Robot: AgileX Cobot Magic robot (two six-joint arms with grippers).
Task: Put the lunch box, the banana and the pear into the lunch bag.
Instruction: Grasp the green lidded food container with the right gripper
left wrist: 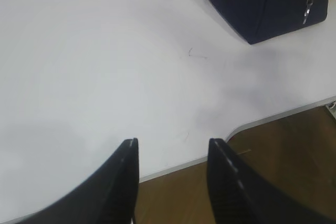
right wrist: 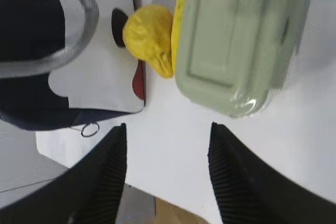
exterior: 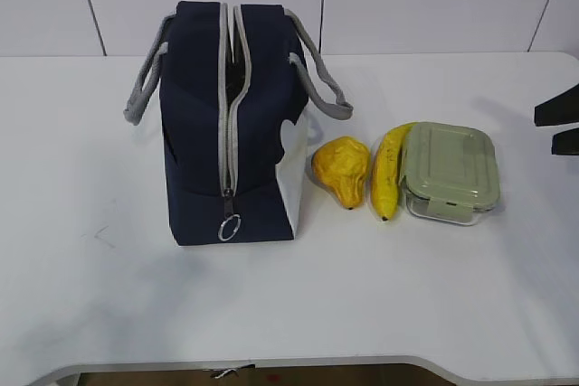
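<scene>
Overhead, right gripper (right wrist: 167, 132) spread, hovering near lunch box (right wrist: 239, 40), untouched

You are seeing only a thin yellow strip of the curved banana (right wrist: 182, 3) in the right wrist view, behind the blurred sage-green lidded lunch box (right wrist: 239, 35), which is running off the top edge. The navy fabric lunch bag (left wrist: 268, 1) is getting cropped at the left wrist view's upper right.
</scene>
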